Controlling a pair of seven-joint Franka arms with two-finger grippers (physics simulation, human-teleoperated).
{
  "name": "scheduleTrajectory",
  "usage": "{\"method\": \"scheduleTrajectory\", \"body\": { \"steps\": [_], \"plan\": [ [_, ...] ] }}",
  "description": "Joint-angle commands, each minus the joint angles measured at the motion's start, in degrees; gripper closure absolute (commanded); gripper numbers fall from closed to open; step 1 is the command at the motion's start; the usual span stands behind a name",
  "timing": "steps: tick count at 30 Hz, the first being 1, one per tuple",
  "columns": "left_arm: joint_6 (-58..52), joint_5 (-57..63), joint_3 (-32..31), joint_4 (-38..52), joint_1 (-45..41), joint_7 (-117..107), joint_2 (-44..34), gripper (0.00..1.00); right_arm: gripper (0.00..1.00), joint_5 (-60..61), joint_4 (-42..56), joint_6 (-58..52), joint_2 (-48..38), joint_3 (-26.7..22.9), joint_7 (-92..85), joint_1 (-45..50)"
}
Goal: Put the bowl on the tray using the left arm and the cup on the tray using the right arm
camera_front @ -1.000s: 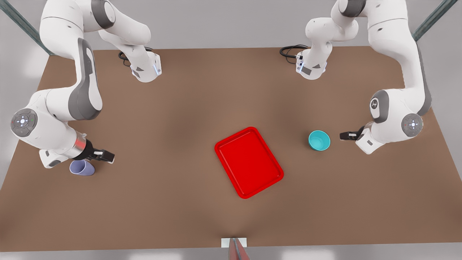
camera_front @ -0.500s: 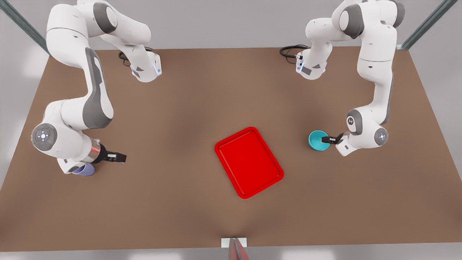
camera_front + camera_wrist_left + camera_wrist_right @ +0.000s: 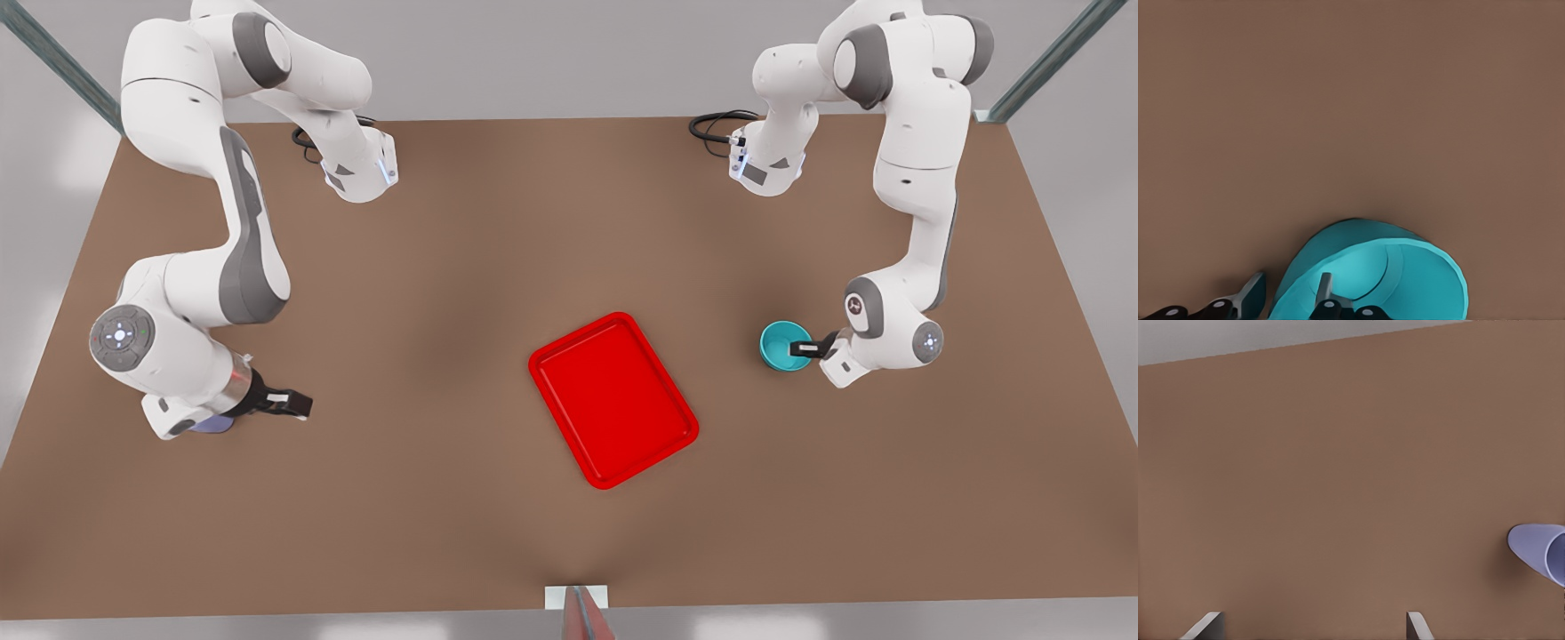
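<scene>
The teal bowl (image 3: 782,343) stands on the table to the front view's right of the red tray (image 3: 613,398). My left gripper (image 3: 800,348) reaches it from the front view's right. In the left wrist view one finger (image 3: 1324,288) is inside the bowl (image 3: 1405,280) and the other finger (image 3: 1253,292) is outside its wall; my left gripper (image 3: 1290,288) is open, with neither finger touching. The lavender cup (image 3: 212,426) peeks from under the other wrist at the front view's left. My right gripper (image 3: 290,405) is open beyond the cup (image 3: 1540,550), nothing between its fingers.
The brown table (image 3: 462,267) stretches wide around the tray. Two arm bases (image 3: 360,173) (image 3: 765,169) with black cables stand at the far edge. A small white bracket (image 3: 576,597) sits at the near edge.
The left gripper has edged slightly farther over the bowl's rim. The right arm has shifted a little toward the front view's right, covering more of the cup.
</scene>
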Motion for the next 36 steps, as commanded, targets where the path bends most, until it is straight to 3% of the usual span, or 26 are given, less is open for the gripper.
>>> {"method": "scheduleTrajectory", "body": {
  "steps": [1, 7, 9, 12, 24, 26, 30, 36],
  "plan": [
    [-0.09, -0.05, 0.00, 0.04, 0.00, -0.02, -0.04, 0.76, 0.00, -0.02, 0.00, -0.06, -0.01, 0.09, 0.05, 0.22],
    [0.00, 0.04, 0.09, 0.04, 0.00, -0.20, -0.13, 0.79, 0.00, -0.11, 0.09, 0.21, 0.08, 0.09, 0.05, 0.13],
    [-0.18, 0.04, 0.00, 1.01, -0.09, -0.20, -0.22, 0.79, 0.00, -0.11, -0.09, 6.27, 0.16, 0.09, 0.05, -0.05],
    [-0.53, -0.05, 0.00, 4.87, -0.97, -5.64, -0.31, 0.79, 0.00, -0.11, -0.09, 6.53, 0.25, 0.09, -0.39, 0.04],
    [-0.27, -6.73, -24.60, 13.04, -1.58, -45.53, -1.63, 0.79, 0.00, -0.02, -0.09, 6.97, 0.25, 0.09, -0.74, 0.13],
    [1.57, -6.64, -24.61, 17.44, -7.99, -60.73, 1.71, 0.79, 0.00, -0.02, -0.09, 6.97, 0.25, 0.09, -0.74, 0.22],
    [7.90, -7.08, -24.61, 17.53, -14.76, -66.64, 6.63, 0.79, 0.00, -0.11, -0.26, 6.97, 0.25, 0.09, -0.74, 1.18],
    [10.37, -7.00, -24.61, 17.53, -16.52, -66.99, 10.15, 0.79, 0.00, -0.11, -0.70, 2.14, 1.83, 0.01, -1.97, 3.74]
  ]
}}
